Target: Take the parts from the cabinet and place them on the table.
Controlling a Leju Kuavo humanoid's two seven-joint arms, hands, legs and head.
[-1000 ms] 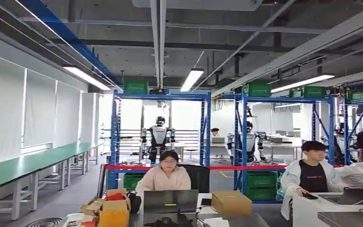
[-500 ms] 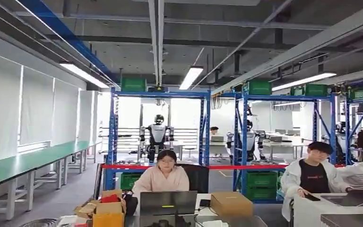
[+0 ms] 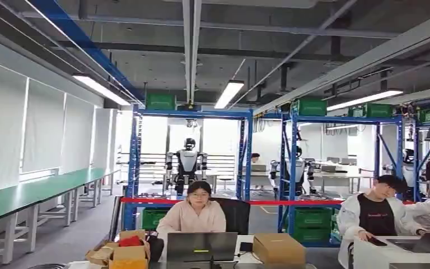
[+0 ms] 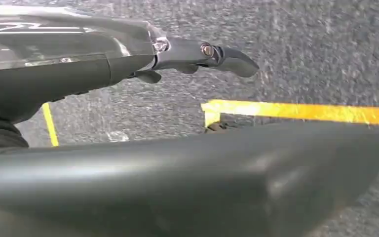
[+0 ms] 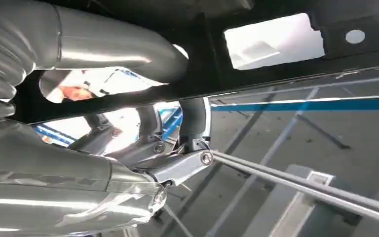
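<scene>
In the right wrist view my right hand (image 5: 103,168) grips a flat black part (image 5: 276,59) with cut-out openings. The thick thumb (image 5: 118,54) lies over one face and the darker fingers (image 5: 177,165) sit under the other. That view looks up past the part at the ceiling beams. In the left wrist view my left hand (image 4: 79,64) hangs over the grey floor. Its fingers (image 4: 217,53) are stretched out and apart from the thumb (image 4: 202,177), with nothing between them. I see a desk but no cabinet close by in the head view.
Straight ahead a person sits behind a laptop (image 3: 201,246) on a desk with cardboard boxes (image 3: 279,247). Two more people sit at the right. Blue racks (image 3: 190,115), standing robots (image 3: 187,162) and long green benches (image 3: 33,193) lie beyond. Yellow tape (image 4: 301,111) marks the floor.
The whole head picture has shifted slightly, with the desk and boxes sliding lower in the frame, so the camera has moved. The people have stayed seated.
</scene>
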